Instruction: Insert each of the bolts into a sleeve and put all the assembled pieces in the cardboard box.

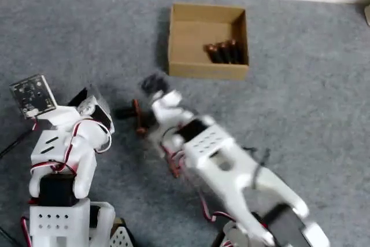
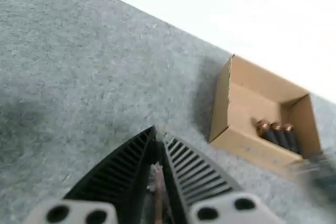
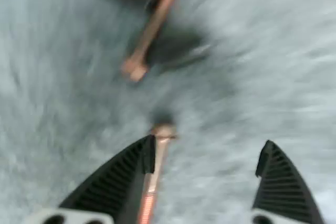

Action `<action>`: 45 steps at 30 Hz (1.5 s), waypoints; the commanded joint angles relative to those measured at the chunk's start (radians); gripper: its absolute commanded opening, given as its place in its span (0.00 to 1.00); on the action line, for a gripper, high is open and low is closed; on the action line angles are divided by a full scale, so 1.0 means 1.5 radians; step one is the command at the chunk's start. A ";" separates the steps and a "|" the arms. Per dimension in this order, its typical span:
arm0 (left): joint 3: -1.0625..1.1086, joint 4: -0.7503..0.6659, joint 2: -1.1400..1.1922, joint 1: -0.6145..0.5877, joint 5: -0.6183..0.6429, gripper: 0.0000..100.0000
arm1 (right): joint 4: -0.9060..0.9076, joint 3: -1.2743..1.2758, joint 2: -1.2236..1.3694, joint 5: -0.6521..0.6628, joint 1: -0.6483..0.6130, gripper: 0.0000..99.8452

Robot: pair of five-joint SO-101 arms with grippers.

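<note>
White plastic arms; black motors; red, white, black cables.

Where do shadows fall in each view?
High view: the cardboard box casts a shadow onto the carpet along its left wall. Left wrist view: a dark band on the carpet beside the box's side wall. Right wrist view: a dark patch beside the lying bolt.

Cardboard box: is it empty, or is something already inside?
Not empty: the cardboard box holds a few dark pieces with coppery ends, side by side in one corner.
</note>
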 commanded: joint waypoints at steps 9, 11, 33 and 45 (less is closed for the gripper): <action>-0.028 -0.002 0.370 0.228 0.014 0.01 | 0.198 -0.029 -0.413 0.074 0.203 0.29; -0.008 0.006 0.421 0.301 0.036 0.01 | 0.230 -0.018 -0.445 0.092 0.233 0.29; 0.020 0.038 0.436 0.391 0.289 0.01 | 0.259 0.077 -0.528 0.118 0.297 0.29; -0.192 0.269 0.436 0.070 0.120 0.01 | 0.075 0.236 -0.527 0.356 0.041 0.29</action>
